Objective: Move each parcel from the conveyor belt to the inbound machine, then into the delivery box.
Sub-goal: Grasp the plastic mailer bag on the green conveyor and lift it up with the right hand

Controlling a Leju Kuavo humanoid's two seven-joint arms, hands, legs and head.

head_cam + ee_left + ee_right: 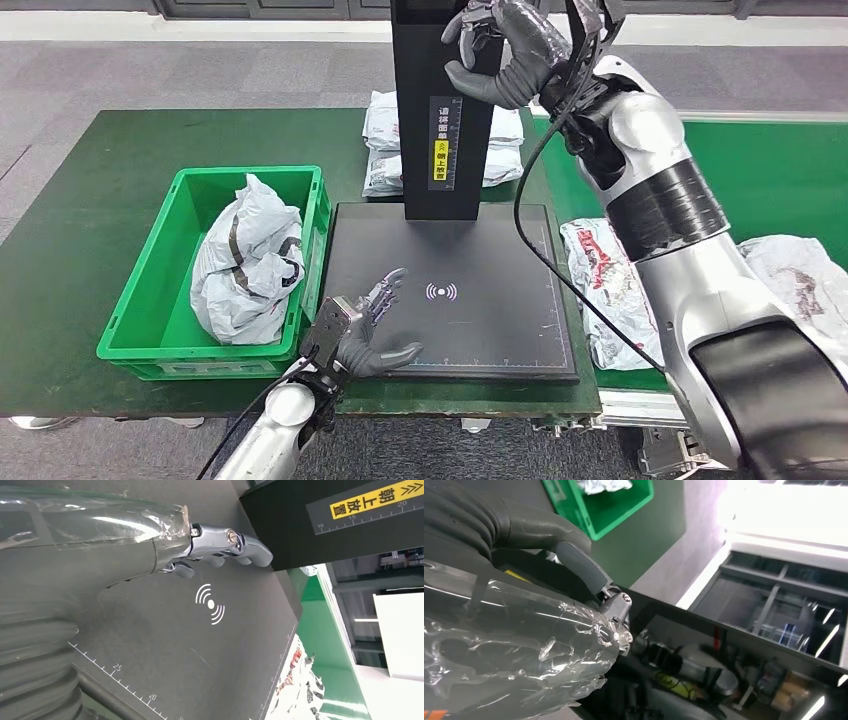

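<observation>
At twelve o'clock the empty, loosely curled right hand [505, 60] crowds the black scanner column [440, 110] (risking a knock), left hand [368, 330] spread empty, crumpled white plastic parcel [600, 280] waiting at three o'clock.

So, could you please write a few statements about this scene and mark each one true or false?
1. A white parcel lies inside the green box. True.
2. The left hand holds a parcel over the scanner. False: it holds nothing, fingers spread over the black scanning plate.
3. The right hand is raised near the top of the black post. True.
4. A parcel rests on the scanning plate. False: its surface is bare.
5. Parcels lie on the green belt by the right arm. True.
</observation>
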